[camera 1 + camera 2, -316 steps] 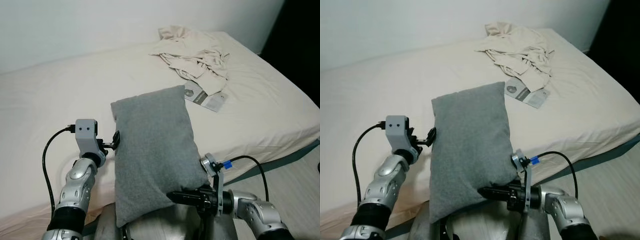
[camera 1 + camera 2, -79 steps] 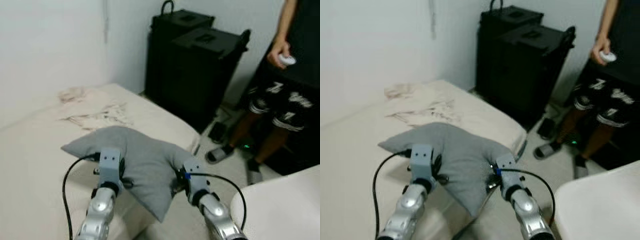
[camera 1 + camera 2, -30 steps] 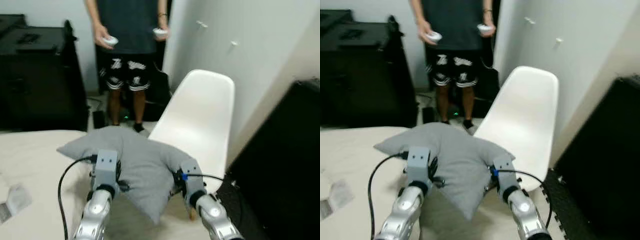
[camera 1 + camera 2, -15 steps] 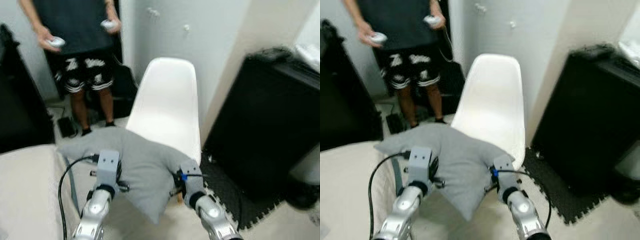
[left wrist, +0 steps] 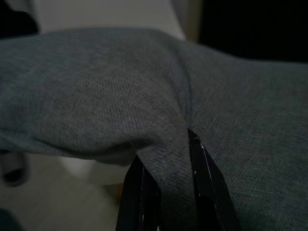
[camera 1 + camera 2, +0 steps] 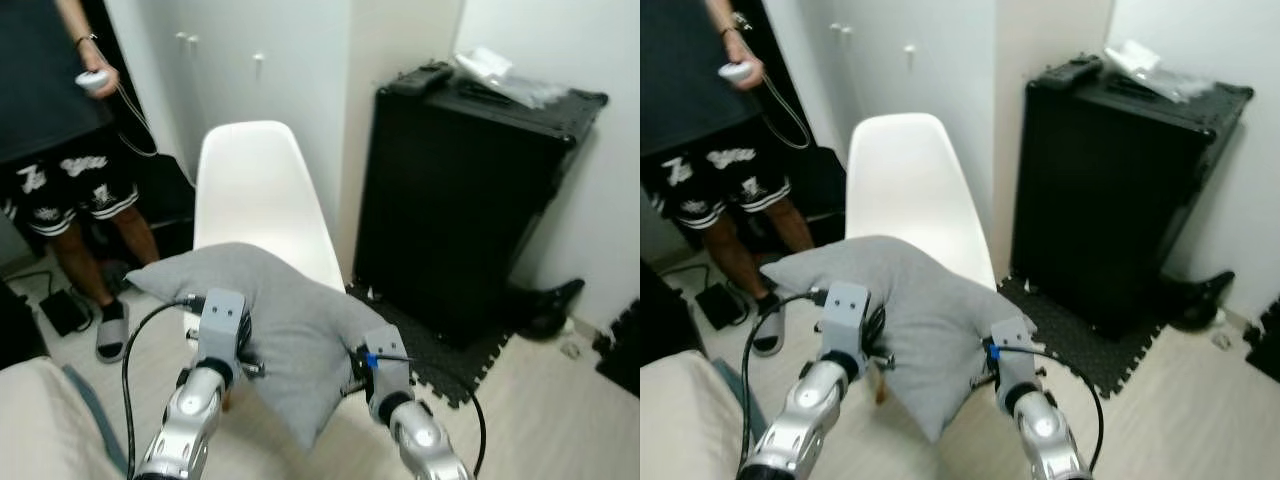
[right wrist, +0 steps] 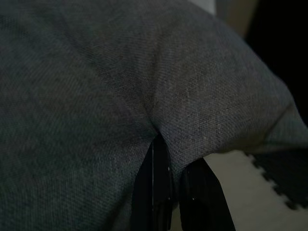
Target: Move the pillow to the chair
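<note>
Left pincer (image 5: pixel 166 192), right pincer (image 7: pixel 175 192): each clamped on a fold of the grey pillow (image 6: pixel 285 335), which we carry in the air just before the white chair (image 6: pixel 250 205). Step: transport. Next, we judge: advance, lower onto the seat, release.

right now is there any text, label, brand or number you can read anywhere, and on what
Nothing readable.
Person's shorts: white lettering, too blurred to read.
Grey pillow, white chair, black case: no text visible.
Left gripper and right gripper, both pinching the pillow: no markings visible.
</note>
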Controlling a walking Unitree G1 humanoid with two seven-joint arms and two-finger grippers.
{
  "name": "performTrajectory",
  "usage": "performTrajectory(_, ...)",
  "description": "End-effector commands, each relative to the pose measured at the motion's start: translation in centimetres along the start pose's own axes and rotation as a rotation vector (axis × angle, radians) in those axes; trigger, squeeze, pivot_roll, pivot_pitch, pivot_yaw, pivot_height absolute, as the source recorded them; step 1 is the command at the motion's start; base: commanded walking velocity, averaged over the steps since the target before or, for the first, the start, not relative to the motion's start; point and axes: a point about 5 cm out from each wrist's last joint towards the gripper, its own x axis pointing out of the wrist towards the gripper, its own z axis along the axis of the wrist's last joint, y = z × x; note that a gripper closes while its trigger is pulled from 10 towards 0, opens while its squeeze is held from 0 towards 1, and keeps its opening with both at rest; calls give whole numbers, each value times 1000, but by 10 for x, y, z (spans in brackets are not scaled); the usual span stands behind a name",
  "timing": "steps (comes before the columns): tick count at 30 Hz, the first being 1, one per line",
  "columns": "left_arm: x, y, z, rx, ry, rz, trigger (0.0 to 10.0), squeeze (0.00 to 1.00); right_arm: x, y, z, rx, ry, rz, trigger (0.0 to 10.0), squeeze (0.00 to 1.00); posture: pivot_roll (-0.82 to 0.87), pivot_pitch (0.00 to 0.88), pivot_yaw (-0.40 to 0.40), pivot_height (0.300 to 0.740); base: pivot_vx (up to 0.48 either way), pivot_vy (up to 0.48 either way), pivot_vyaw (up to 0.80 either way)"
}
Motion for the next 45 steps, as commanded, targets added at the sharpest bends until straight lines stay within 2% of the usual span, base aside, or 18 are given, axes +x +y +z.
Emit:
performTrajectory(1,-1,16,5,8,-29,73,10000,0,2,-2,8,0,-34,0,10000,0,52,71,39,710,0,0,0)
performTrajectory(10,-3,18,7,-21,-56,94,10000,0,5,-5,13,-22,-43,6,10000,0,57,73,13,710,0,0,0)
performTrajectory(45,-1,17,16,-26,-96,97,10000,0,6,-3,12,-40,-31,30,10000,0,71,80,7,710,306,0,0)
